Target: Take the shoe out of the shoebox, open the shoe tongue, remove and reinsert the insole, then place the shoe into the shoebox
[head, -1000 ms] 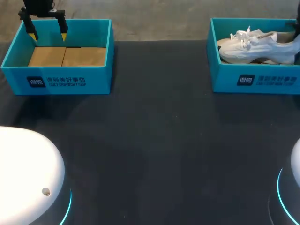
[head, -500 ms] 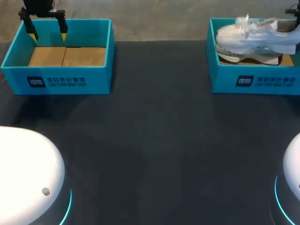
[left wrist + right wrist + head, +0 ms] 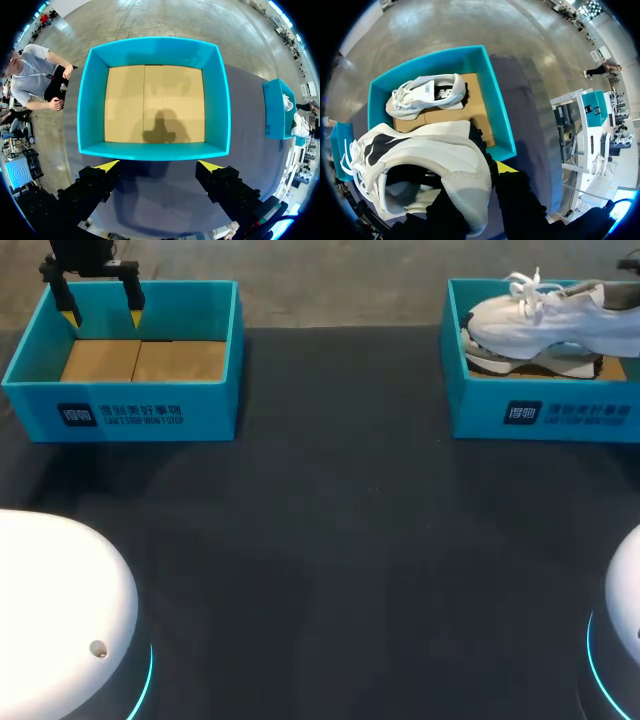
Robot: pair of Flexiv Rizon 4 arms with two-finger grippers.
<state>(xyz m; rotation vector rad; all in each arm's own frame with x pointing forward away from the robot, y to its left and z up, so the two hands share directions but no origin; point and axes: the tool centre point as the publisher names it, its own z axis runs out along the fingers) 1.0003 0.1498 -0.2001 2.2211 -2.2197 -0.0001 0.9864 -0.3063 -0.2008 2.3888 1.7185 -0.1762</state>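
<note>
I have a dark tabletop [image 3: 330,540] carrying two teal boxes along its far side, well apart. The left shoebox [image 3: 130,415] stands near the far left corner, its brown cardboard floor [image 3: 140,360] showing. The right shoebox [image 3: 545,415] stands at the far right, running past my head view's edge.

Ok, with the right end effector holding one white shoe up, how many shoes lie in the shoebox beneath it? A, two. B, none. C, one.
C: in the right wrist view a single second shoe lies on the cardboard floor of the shoebox, below the lifted shoe.
</note>
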